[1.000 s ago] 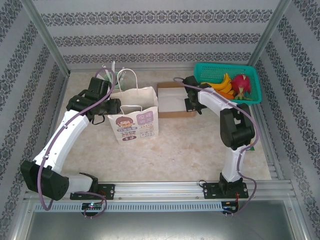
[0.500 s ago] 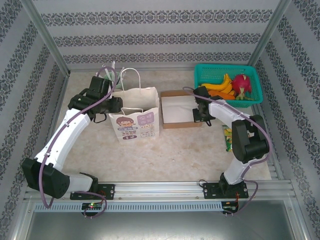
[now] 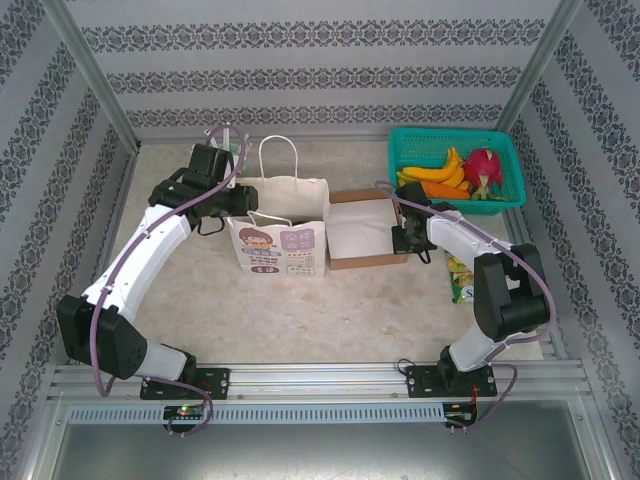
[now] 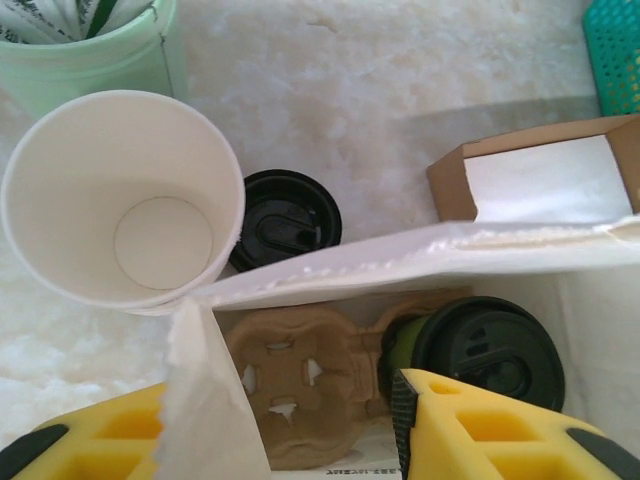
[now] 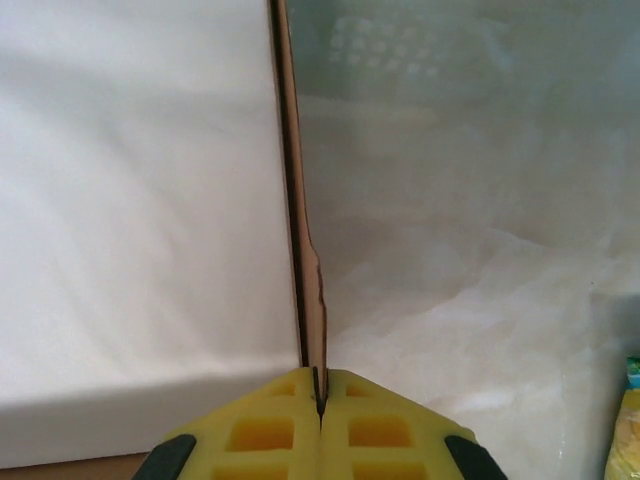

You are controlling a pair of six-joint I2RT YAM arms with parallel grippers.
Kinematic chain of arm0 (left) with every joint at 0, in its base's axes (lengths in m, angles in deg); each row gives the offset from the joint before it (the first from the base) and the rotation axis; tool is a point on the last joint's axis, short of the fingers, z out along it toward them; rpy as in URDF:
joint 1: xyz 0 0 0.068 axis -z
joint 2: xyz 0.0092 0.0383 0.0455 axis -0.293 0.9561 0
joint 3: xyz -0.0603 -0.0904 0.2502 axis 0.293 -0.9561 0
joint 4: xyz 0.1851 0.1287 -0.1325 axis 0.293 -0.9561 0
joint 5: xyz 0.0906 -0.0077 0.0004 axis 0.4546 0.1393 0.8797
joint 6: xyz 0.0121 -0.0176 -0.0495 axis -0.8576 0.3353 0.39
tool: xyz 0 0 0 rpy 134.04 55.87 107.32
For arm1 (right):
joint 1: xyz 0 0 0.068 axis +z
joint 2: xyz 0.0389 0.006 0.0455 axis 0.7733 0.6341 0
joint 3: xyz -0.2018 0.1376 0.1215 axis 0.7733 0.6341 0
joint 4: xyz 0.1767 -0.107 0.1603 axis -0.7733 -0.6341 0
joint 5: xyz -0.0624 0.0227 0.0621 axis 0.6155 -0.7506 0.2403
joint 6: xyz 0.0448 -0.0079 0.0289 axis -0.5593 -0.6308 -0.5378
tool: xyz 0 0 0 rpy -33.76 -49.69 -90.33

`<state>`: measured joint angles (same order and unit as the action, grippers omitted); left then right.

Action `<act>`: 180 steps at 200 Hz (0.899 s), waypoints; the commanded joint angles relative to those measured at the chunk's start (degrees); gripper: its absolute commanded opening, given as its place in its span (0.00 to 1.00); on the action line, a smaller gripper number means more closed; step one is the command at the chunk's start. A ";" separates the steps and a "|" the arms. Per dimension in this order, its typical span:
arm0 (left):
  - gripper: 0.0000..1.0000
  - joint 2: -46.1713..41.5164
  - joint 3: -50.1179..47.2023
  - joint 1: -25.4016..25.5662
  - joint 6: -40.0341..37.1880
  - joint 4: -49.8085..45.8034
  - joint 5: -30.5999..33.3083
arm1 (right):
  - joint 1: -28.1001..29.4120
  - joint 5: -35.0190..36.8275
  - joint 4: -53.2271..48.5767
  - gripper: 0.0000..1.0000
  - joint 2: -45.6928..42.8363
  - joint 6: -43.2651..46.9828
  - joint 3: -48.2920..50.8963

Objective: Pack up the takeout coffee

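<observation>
Already in paper bag (image 4: 420,262): takeout coffee (image 4: 490,350), pulp carrier (image 4: 300,375); left hand (image 4: 280,400) released, right hand (image 5: 320,385) pinching box wall (image 5: 300,200).

Bright, even light fills the overhead view; shadows on the bench (image 3: 370,290) are soft and faint; the right wrist picture is hazy and pale, with the box (image 5: 140,200) close and blurred.
</observation>
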<state>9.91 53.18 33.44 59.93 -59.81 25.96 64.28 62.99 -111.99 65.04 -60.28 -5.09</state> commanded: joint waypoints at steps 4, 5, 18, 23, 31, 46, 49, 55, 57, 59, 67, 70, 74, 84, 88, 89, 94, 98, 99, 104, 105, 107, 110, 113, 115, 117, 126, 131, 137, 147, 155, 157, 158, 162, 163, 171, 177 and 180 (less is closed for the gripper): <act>0.46 -0.45 2.29 1.15 1.38 0.79 -3.08 | -0.20 -0.36 -2.96 0.14 -3.04 -1.45 1.40; 0.46 -0.46 2.39 1.12 1.44 0.64 -3.05 | -0.19 -0.47 -2.96 0.14 -3.14 -1.50 1.40; 0.47 -0.81 3.09 1.14 2.09 -0.51 -3.24 | -0.19 -1.46 -3.21 0.21 -4.05 -1.66 1.09; 0.47 -0.95 3.48 1.13 2.26 -0.93 -3.49 | -0.24 -2.11 -3.44 0.22 -4.42 -1.61 0.80; 0.47 -1.04 3.85 1.15 2.69 -1.54 -4.07 | -0.22 -3.04 -3.93 0.24 -4.95 -1.58 0.35; 0.47 -1.22 3.74 1.16 3.95 -1.74 -6.33 | -0.06 -3.23 -4.91 0.29 -5.96 -2.36 -1.07; 0.48 -1.30 3.57 1.17 4.27 -1.60 -6.73 | 0.04 -2.90 -5.04 0.31 -6.15 -2.67 -1.41; 0.48 -1.27 3.32 1.13 4.88 -1.41 -7.68 | 0.33 -2.32 -5.22 0.34 -6.47 -3.47 -1.97; 0.48 -1.32 3.18 1.16 5.10 -1.44 -8.03 | 0.41 -2.26 -5.24 0.35 -6.52 -3.61 -2.19; 0.48 -1.31 3.09 1.11 5.17 -1.40 -8.23 | 0.54 -2.35 -5.18 0.36 -6.63 -3.67 -2.42; 0.48 -1.25 2.85 1.14 6.07 -1.37 -8.64 | 1.12 -2.91 -4.86 0.40 -6.84 -3.95 -3.28; 0.48 -1.40 2.78 1.10 6.31 -1.43 -8.72 | 1.25 -3.23 -4.70 0.42 -6.70 -4.11 -3.55; 0.48 -1.46 2.69 1.16 6.61 -1.60 -8.61 | 1.52 -3.86 -4.47 0.45 -6.56 -4.30 -4.08; 0.48 -1.74 2.52 1.10 7.18 -2.04 -7.79 | 2.06 -6.84 -4.03 0.50 -5.21 -4.35 -5.38; 0.48 -1.89 2.50 1.09 7.43 -2.27 -7.30 | 2.22 -7.94 -3.79 0.52 -4.51 -4.44 -5.94; 0.48 -1.92 2.45 1.09 7.50 -2.39 -7.18 | 2.25 -8.17 -3.68 0.52 -4.31 -4.53 -6.05; 0.48 -2.11 2.41 1.09 7.82 -2.66 -6.64 | 2.44 -9.17 -3.24 0.54 -3.35 -4.93 -6.73; 0.48 -2.23 2.41 1.10 8.11 -2.90 -6.41 | 2.63 -10.37 -2.74 0.57 -2.48 -5.18 -7.19; 0.48 -2.27 2.32 1.14 8.15 -2.92 -6.39 | 2.72 -10.66 -2.59 0.58 -2.29 -5.25 -7.25; 0.48 -2.42 2.31 1.16 8.44 -3.02 -6.32 | 2.76 -12.15 -1.64 0.62 -1.23 -5.47 -7.66; 0.48 -2.45 2.31 1.17 8.53 -3.07 -6.30 | 2.83 -12.43 -1.47 0.63 -1.00 -5.49 -7.75; 0.49 -2.52 2.27 1.11 8.69 -3.17 -6.35 | 2.95 -13.00 -1.11 0.65 -0.57 -5.50 -7.92; 0.49 -2.63 2.24 1.14 8.89 -3.20 -6.53 | 3.14 -13.72 -0.55 0.67 0.12 -5.62 -8.11; 0.49 -2.70 2.23 1.16 9.11 -3.27 -6.68 | 3.28 -14.17 -0.05 0.69 0.75 -5.74 -8.37; 0.49 -2.78 2.12 1.17 9.25 -3.35 -6.77 | 3.43 -14.36 0.16 0.70 1.23 -5.89 -8.61; 0.49 -2.82 2.14 1.17 9.37 -3.39 -6.88 | 3.58 -14.48 0.41 0.70 1.73 -6.04 -8.86; 0.50 -3.05 1.98 1.16 10.29 -3.84 -7.29 | 4.23 -14.42 1.12 0.72 3.76 -6.67 -10.19; 0.50 -3.17 1.82 1.10 10.71 -3.90 -7.46 | 4.61 -14.10 1.23 0.73 5.03 -6.94 -11.13; 0.50 -3.35 1.63 1.17 11.06 -4.05 -7.63 | 4.90 -13.62 0.86 0.76 6.54 -7.25 -12.45; 0.52 -3.75 1.24 1.12 11.38 -4.47 -6.63 | 5.64 -12.34 0.24 0.77 8.95 -7.68 -14.51; 0.55 -4.11 0.90 1.13 11.61 -5.05 -4.40 | 6.19 -11.13 0.01 0.78 10.63 -8.19 -15.83; 0.55 -4.18 0.80 1.05 11.68 -5.20 -3.72 | 6.25 -10.94 -0.04 0.78 11.04 -8.35 -16.12; 0.56 -4.17 0.72 1.03 11.69 -5.26 -3.46 | 6.33 -10.81 -0.05 0.79 11.24 -8.38 -16.24; 0.56 -4.44 0.51 0.98 11.90 -5.45 -2.40 | 6.55 -10.42 -0.06 0.79 11.91 -8.60 -16.76; 0.56 -4.43 0.45 0.90 11.89 -5.51 -2.14 | 6.57 -10.37 -0.06 0.80 12.16 -8.72 -16.91; 0.58 -4.81 0.15 0.67 12.28 -5.81 -0.87 | 6.73 -10.15 -0.06 0.82 13.51 -9.42 -18.06; 0.60 -5.04 0.04 0.41 12.72 -5.93 -0.35 | 6.98 -10.26 -0.09 0.85 14.50 -10.01 -18.76; 0.61 -5.11 0.03 0.31 12.87 -5.97 -0.16 | 7.02 -10.32 -0.24 0.86 15.04 -10.36 -19.22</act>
<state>6.65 54.36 33.92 70.16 -62.92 21.74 70.44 51.58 -111.97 77.04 -67.88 -20.56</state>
